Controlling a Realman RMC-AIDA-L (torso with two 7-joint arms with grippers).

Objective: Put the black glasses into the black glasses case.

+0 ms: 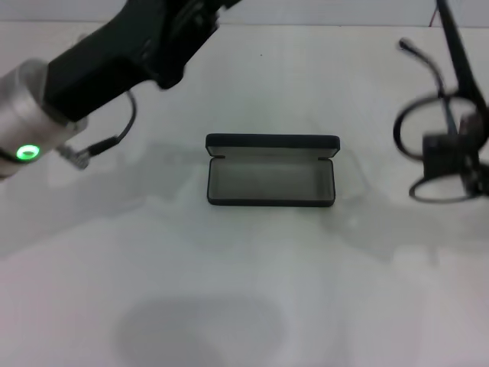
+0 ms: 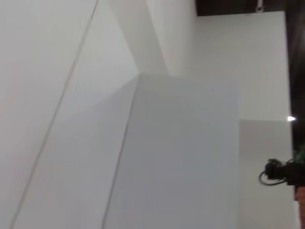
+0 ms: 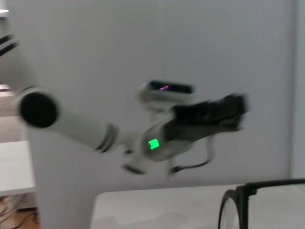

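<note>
On a white table (image 1: 252, 290), the black glasses case (image 1: 271, 180) lies open at centre, while the right gripper (image 1: 451, 157), raised off to its right, grasps the black glasses (image 1: 420, 130); the left gripper (image 1: 183, 30), raised far left, is visible.

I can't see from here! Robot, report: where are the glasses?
Right pincer holds black glasses aloft, right of open black glasses case. Left arm raised away. Path unobstructed.

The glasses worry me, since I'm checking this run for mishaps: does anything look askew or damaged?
No damage shows. The black glasses hang in the air at the right gripper, tilted, one temple arm sticking up, well to the right of the open black glasses case. The left gripper is raised far left.
</note>
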